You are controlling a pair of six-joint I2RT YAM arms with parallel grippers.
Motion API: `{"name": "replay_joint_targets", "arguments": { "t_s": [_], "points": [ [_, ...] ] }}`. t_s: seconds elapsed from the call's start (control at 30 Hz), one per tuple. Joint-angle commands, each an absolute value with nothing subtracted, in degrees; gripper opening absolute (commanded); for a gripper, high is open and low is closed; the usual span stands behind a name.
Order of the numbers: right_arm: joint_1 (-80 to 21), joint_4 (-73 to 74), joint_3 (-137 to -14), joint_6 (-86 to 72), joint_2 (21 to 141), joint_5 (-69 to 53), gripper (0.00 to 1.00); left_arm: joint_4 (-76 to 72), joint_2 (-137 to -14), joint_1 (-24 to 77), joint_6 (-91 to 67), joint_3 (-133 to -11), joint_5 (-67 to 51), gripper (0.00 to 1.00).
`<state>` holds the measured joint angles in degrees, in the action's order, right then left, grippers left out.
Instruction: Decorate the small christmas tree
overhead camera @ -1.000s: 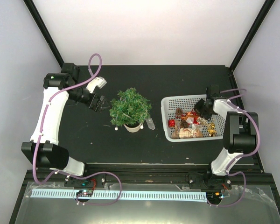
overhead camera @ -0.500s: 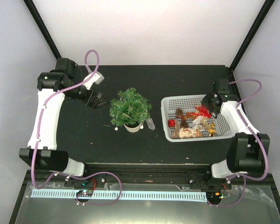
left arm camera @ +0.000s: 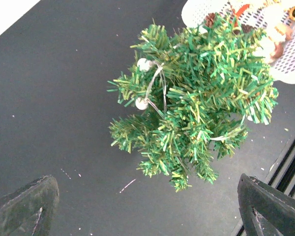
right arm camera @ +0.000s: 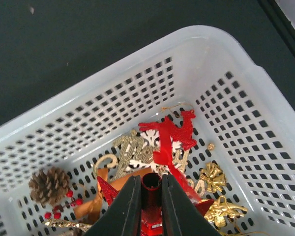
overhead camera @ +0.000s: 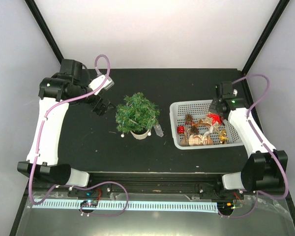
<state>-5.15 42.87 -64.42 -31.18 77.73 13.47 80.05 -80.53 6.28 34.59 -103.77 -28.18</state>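
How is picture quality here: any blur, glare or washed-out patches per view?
Top view: even light, sharp; tree and basket read clearly, back wall bright. Left wrist: tree crisp, basket corner washed out, own fingers dark and soft. Right wrist: sharp, basket rim near white; right gripper shut on a red ornament, no motion blur.

No text, label or number is legible.
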Motion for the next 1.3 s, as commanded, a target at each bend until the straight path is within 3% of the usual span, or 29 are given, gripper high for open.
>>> {"name": "replay_joint_targets", "arguments": {
  "t_s": [0.0,0.13,0.3,0.47,0.63,0.73,0.83,1.1,1.27],
  "points": [
    [-10.91,50.20,-68.15,-24.47,82.10,24.56,0.12,78.82,-79.30,7.90,36.68,-101.70,-26.02,0.99],
    [-12.00,50.82,-67.35,-23.97,81.98,29.16,0.12,77.73,-79.11,9.22,36.15,-99.96,-25.87,0.99],
    [-20.56,53.52,-70.16,-22.64,83.53,37.12,0.12,76.84,-78.99,10.17,35.74,-99.29,-25.43,0.99],
    [-15.65,53.30,-67.84,-24.52,82.31,37.57,0.12,76.68,-78.80,10.61,35.51,-99.04,-25.16,0.99],
    [-26.31,55.37,-72.28,-23.03,83.79,40.05,0.12,76.60,-78.57,11.03,35.83,-97.98,-25.20,0.99],
    [-21.55,56.03,-71.37,-23.83,83.45,40.00,0.12,76.39,-78.34,11.21,35.65,-97.59,-25.16,0.99],
    [-15.32,56.12,-70.84,-23.86,83.41,37.02,0.11,76.25,-78.23,11.68,35.22,-97.14,-25.90,0.99],
    [-21.62,54.09,-73.88,-24.48,79.17,20.55,0.11,76.81,-77.75,16.23,35.88,-97.49,-27.78,0.99],
    [-21.58,54.96,-75.81,-25.15,75.97,13.05,0.11,80.31,-79.74,19.10,38.37,-105.73,-34.72,0.99]
  ]
}}
